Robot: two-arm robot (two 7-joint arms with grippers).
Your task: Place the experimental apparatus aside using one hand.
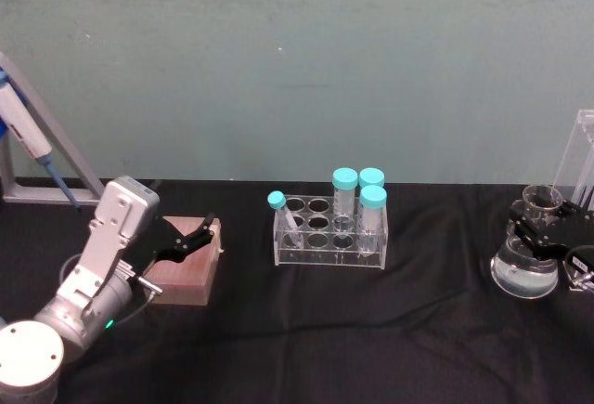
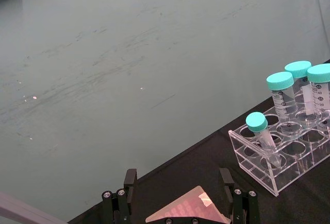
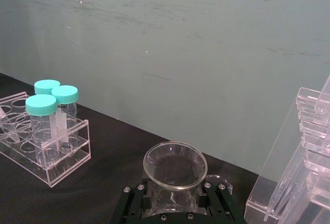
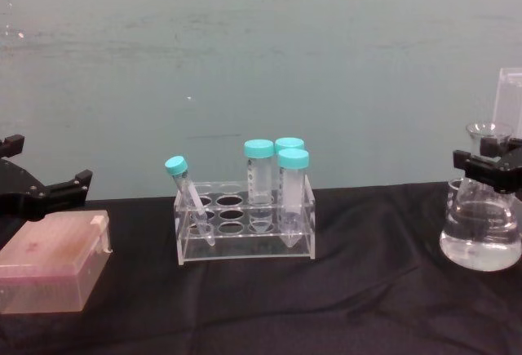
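Black fingers of the right gripper [image 1: 541, 228] sit around the neck of the conical flask [image 1: 525, 269], one on each side, so it looks clamped on the glass just under the flared rim. In the chest view the flask [image 4: 480, 237] stands upright on the black tablecloth [image 1: 371, 330] at the far right, with clear liquid pooled in its wide base. The right wrist view looks at an angle into the flask mouth [image 3: 175, 165], with the fingers hugging it from both sides.

Just beside and behind the flask stands the clear acrylic stand [image 1: 580, 158], cut off by the edge, so I can't make out what it carries. No readable label on the flask.

Middle of the table: a clear tube rack [image 1: 329, 234] with three big teal-capped tubes [image 1: 345, 195] upright and one small tube [image 1: 283, 214] leaning. The big tubes have graduation marks; "40" and "30" can be read in the left wrist view, the rest is too small.

Far left, the left gripper [image 1: 190, 237] hovers with its fingers apart over a pinkish box [image 1: 186, 269], well apart from the glassware. A blue-and-white pipette [image 1: 28, 135] hangs on a rack at the left edge, partly cut off.
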